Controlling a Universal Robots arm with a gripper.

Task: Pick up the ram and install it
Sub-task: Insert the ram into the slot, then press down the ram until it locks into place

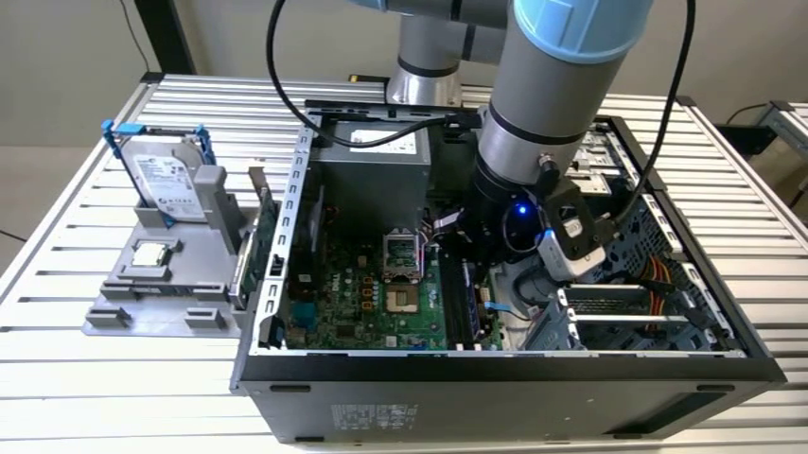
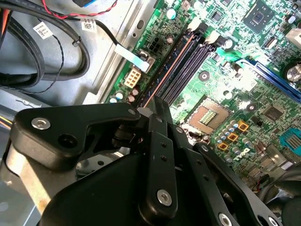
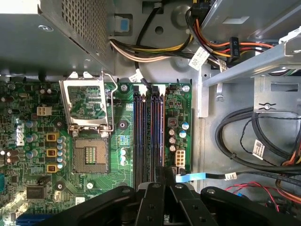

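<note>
The ram (image 2: 167, 70) shows as a thin dark stick seen edge-on with an orange-brown top edge. It stands upright along the memory slot nearest the motherboard's edge, also seen as the ram (image 3: 161, 132) in the first wrist view. My gripper (image 2: 149, 110) is down inside the open computer case, its black fingers (image 3: 165, 175) pressed together over the near end of the stick. The other memory slots (image 2: 188, 70) beside it stand bare. In the exterior view the arm's wrist (image 1: 531, 227) hangs over the slots and hides the fingers.
The open CPU socket (image 3: 87, 155) lies beside the slots, with the grey power supply (image 3: 47, 28) behind it. Thick black cables (image 3: 244, 136) and drive-bay metal (image 3: 263, 61) crowd the other side. Outside the case, a grey rack holds a hard drive (image 1: 170, 180) and a silver processor (image 1: 151, 253).
</note>
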